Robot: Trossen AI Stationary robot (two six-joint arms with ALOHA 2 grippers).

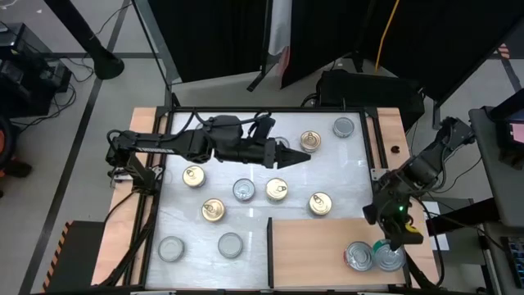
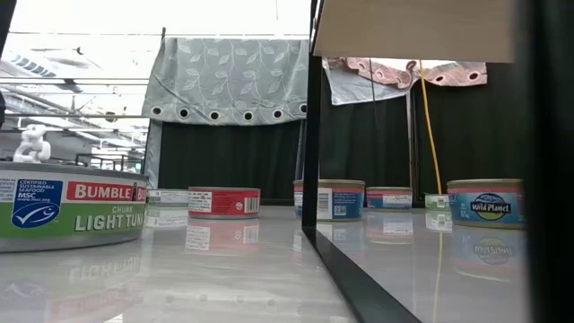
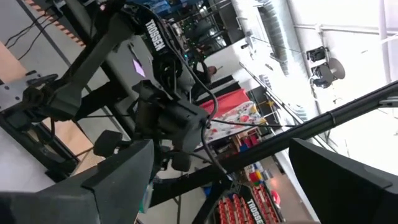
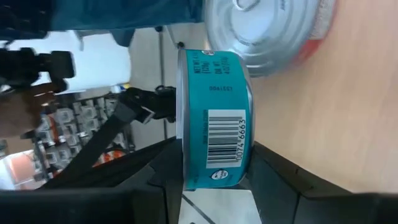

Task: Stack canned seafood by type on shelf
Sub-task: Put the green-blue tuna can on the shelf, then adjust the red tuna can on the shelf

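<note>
From above, the left arm lies stretched across the far half of the white table (image 1: 254, 233), its left gripper (image 1: 299, 157) pointing right with both fingers spread wide and nothing between them. It hangs just beside a gold-topped tin (image 1: 310, 141) at the far side. The right arm bends in from the right edge, and the right gripper (image 1: 391, 236) sits over the right end of the wooden shelf (image 1: 315, 254), closed on a teal tin (image 1: 390, 256). A silver-topped tin (image 1: 358, 255) rests on the board just left of it. Loose tins are scattered on the white top: gold ones (image 1: 277, 189) in the middle, silver ones (image 1: 231, 243) near the front left, one silver tin (image 1: 344, 126) at the far right

From table height, a green and red tuna tin (image 2: 72, 208) stands close on the left, a red tin (image 2: 224, 201) farther back and a blue tin (image 2: 485, 203) on the right. A black divider (image 2: 310, 135) rises mid-picture, and a grey patterned curtain (image 2: 229, 81) hangs behind

The left wrist camera shows the left gripper's dark fingers (image 3: 112, 177) set far apart, with the other arm (image 3: 155, 93) and a bright room beyond

The right wrist camera shows the teal tin (image 4: 214, 118) clamped on edge between the fingers, over the light board (image 4: 323, 112), touching the silver-topped tin (image 4: 261, 31)
</note>
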